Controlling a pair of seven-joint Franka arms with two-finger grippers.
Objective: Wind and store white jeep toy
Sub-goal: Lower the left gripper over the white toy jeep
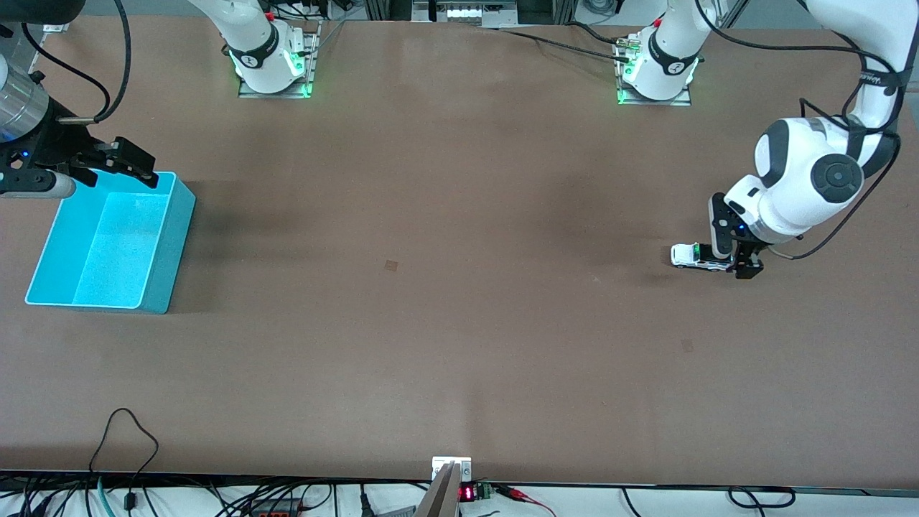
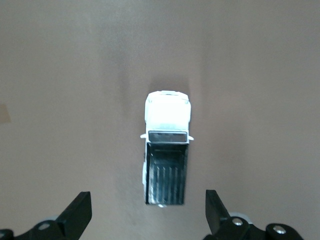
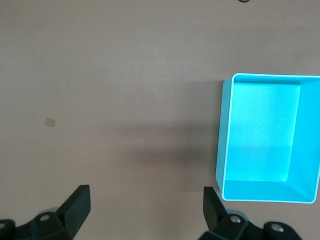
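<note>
The white jeep toy (image 1: pixel 691 256) stands on the brown table at the left arm's end. In the left wrist view it (image 2: pixel 167 150) shows a white hood and a black ribbed roof panel. My left gripper (image 1: pixel 738 264) is low at the jeep's rear end, open; its fingers (image 2: pixel 80 212) stand wide on either side, and the jeep's rear lies just short of the gap. The turquoise bin (image 1: pixel 169 248) sits at the right arm's end and is empty. My right gripper (image 1: pixel 123 162) hangs open over the bin's edge nearest the robots' bases. The right wrist view shows the bin (image 3: pixel 220 150) beside the open gripper (image 3: pixel 145 210).
A small tan mark (image 1: pixel 391 265) lies mid-table. The arm bases (image 1: pixel 273 68) stand along the table edge by the robots. Cables (image 1: pixel 129 438) and a small device (image 1: pixel 452 470) sit at the edge nearest the front camera.
</note>
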